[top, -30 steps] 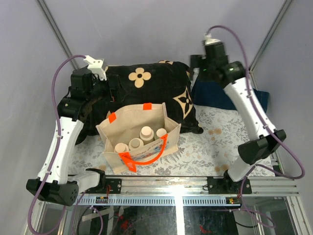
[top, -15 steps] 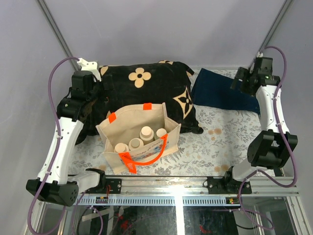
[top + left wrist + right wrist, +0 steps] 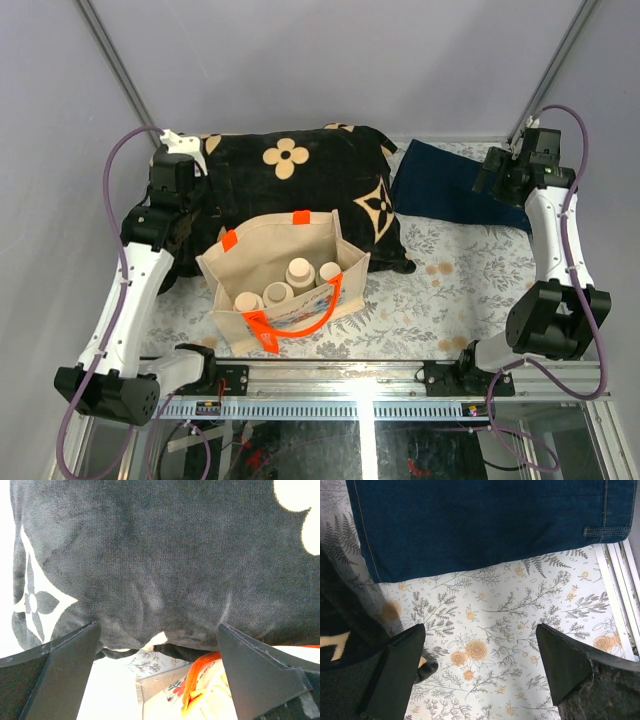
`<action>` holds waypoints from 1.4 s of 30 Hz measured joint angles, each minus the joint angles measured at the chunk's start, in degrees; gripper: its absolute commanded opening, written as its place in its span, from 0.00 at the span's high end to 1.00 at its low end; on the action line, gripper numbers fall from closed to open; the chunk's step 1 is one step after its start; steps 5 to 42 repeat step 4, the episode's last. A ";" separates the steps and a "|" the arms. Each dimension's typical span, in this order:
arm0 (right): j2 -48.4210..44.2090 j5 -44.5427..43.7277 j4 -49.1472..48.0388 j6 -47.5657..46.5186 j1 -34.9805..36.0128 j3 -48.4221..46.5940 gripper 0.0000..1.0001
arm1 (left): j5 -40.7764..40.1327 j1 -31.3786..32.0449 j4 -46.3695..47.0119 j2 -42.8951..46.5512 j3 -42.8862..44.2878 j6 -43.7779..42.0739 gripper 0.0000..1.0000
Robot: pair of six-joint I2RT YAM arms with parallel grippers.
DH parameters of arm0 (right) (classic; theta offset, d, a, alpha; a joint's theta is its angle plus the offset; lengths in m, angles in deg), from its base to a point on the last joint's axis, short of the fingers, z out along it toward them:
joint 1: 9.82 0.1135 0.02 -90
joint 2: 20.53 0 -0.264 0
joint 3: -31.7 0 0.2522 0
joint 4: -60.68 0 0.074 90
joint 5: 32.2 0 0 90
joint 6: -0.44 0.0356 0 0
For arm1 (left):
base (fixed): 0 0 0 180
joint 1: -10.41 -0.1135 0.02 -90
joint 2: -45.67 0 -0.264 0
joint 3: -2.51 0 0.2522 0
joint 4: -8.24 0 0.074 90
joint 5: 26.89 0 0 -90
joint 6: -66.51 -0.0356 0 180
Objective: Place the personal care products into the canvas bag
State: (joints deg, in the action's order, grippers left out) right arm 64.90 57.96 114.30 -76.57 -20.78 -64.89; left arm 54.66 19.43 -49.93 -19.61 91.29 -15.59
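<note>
Plainly, the left gripper (image 3: 157, 667) has its two dark fingers (image 3: 65, 672) spread wide with nothing between them. It hangs close over the black cushion (image 3: 160, 570), whose plush surface fills most of the left wrist view. At the bottom of that view, an orange handle (image 3: 200, 675) shows in front of the cushion's edge. The right gripper (image 3: 480, 665) is just as wide apart and also empty. It hovers above the floral tablecloth (image 3: 495, 625), just beside the folded dark blue cloth (image 3: 480, 525), which has pale stitching along its hems.

Four personal care products (image 3: 299, 270) stand inside the canvas bag (image 3: 262, 238). Their round cream caps face up, two toward the bag's left end and two nearer the middle. Any print on them is too small to read. The bag is boxy and beige, its mouth open, with orange tabs at its back rim. A coloured print on its near side is partly crossed by the drooping handle, and the print's wording is not legible. The bag sits upright on the tablecloth, its back against the front of the cushion, which bears tan flower and star motifs.

White with grey fronds and orange blossoms, the tablecloth covers the table. An aluminium rail (image 3: 360, 385) runs along the near edge, carrying both arm bases. Pale lavender-grey walls (image 3: 320, 60) close in the space.
</note>
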 measured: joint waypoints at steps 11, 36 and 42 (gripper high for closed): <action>-0.02 -0.02 0.09 -0.02 0.00 0.00 0.01 | -0.59 0.00 0.11 0.96 -0.44 0.00 0.00; -0.02 -0.02 0.09 -0.02 0.00 0.00 0.01 | -0.59 0.00 0.11 0.96 -0.44 0.00 0.00; -0.02 -0.02 0.09 -0.02 0.00 0.00 0.01 | -0.59 0.00 0.11 0.96 -0.44 0.00 0.00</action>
